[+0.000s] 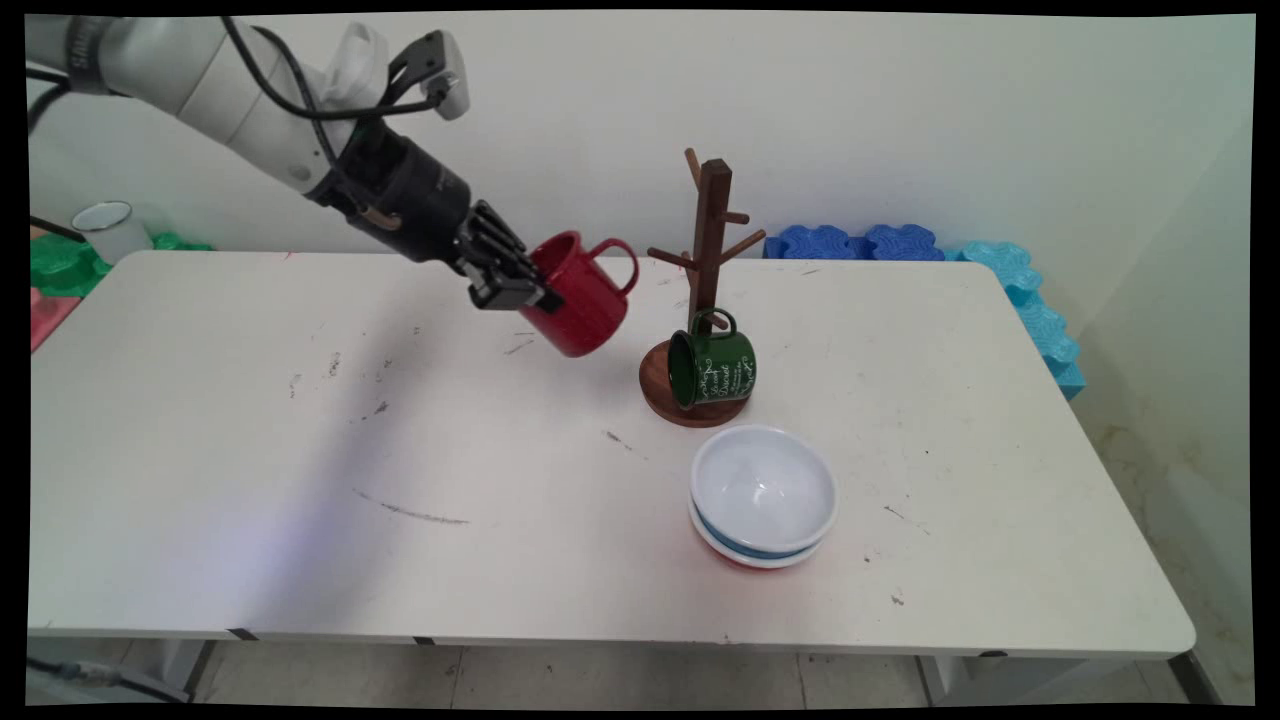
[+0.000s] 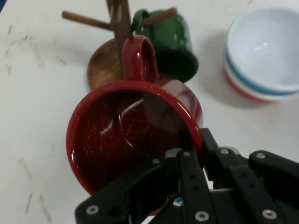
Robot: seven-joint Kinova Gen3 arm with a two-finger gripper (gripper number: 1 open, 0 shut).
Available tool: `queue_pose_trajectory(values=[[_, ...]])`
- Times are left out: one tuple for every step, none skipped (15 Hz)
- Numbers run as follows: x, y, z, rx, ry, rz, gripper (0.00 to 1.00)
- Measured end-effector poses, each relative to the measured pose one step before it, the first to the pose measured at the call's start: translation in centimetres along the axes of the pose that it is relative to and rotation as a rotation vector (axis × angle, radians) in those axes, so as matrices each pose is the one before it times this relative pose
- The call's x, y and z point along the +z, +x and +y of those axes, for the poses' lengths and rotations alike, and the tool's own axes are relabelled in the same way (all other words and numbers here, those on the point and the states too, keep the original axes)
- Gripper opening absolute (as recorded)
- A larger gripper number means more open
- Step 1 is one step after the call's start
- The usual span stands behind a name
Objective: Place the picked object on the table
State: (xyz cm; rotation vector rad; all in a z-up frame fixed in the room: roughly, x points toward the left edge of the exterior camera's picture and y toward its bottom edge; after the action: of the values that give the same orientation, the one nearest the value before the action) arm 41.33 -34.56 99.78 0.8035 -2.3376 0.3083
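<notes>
Black two-finger gripper [image 1: 520, 290] clamped on rim of glossy red enamel mug [image 1: 580, 295], held tilted above table. Stiff, light, likely slippery (handle free); wooden mug tree [image 1: 705, 290] near.

We see a white arm [image 1: 200, 75] made of smooth rounded links, with a grey ring near its upper end. Black cables [image 1: 290, 90] run along it in loops. At the wrist there is a small white and black module [image 1: 435, 75]. After the white part comes a black cylindrical section, and then the black gripper [image 1: 515, 290]. In the hand view its linkage [image 2: 210, 186] consists of black bars joined with silver screws.
</notes>
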Motion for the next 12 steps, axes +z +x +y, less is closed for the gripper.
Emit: queue_pose_trajectory(values=[[-0.115,-0.301,-0.215,0.00838,0.00665,-0.00939,0.00],[-0.072,-0.285,-0.240,0.00956,0.00731,-0.00964,0.00],[-0.070,-0.316,-0.282,0.01176,0.00864,-0.01044,0.00],[-0.014,-0.303,-0.287,0.01340,0.00850,-0.01003,0.00],[0.023,-0.239,-0.256,0.01370,0.00724,-0.00843,0.00],[0.026,-0.147,-0.154,0.00891,0.00418,-0.00507,0.00],[0.113,-0.244,-0.272,0.01842,0.00764,-0.00917,0.00],[0.144,-0.223,-0.247,0.01902,0.00684,-0.00877,0.00],[0.143,-0.178,-0.200,0.01654,0.00591,-0.00690,0.00],[0.193,-0.144,-0.204,0.01724,0.00576,-0.00651,0.00],[0.296,-0.160,-0.257,0.02284,0.00714,-0.00794,0.00],[0.253,-0.095,-0.182,0.01698,0.00487,-0.00550,0.00]])
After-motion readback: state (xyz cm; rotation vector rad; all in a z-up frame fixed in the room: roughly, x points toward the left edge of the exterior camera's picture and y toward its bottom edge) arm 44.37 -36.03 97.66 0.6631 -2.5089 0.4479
